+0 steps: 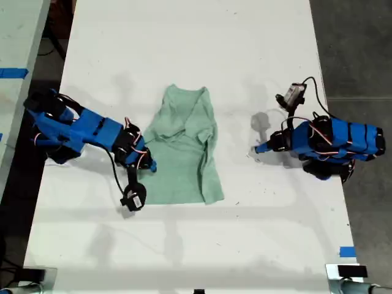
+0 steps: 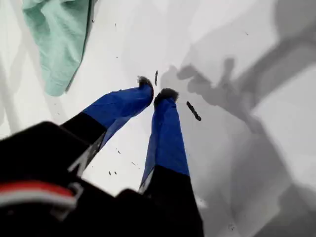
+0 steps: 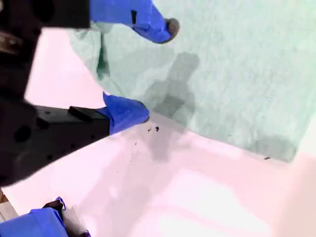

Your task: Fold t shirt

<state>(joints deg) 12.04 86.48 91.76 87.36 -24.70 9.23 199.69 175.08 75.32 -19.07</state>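
- The t shirt [image 1: 184, 147] is lying wrinkled around the middle of the white worktop [image 1: 196, 49] in the exterior view, neck opening pointing to 12 o'clock.
- My first tool [image 2: 155, 94] sits at 3 o'clock of the shirt in that view, well apart from it, tips nearly pinched together over bare worktop with nothing in them.
- My second tool [image 3: 158, 69] is at the shirt's 9 o'clock edge, spread wide; one fingertip [image 3: 170, 27] over the cloth, the other by the hem. Not grasping anything.

White table [image 1: 196, 49] carries wrinkled mint t shirt [image 1: 184, 150] lying flat at centre; blue tape strip [image 1: 347, 252] near edge.
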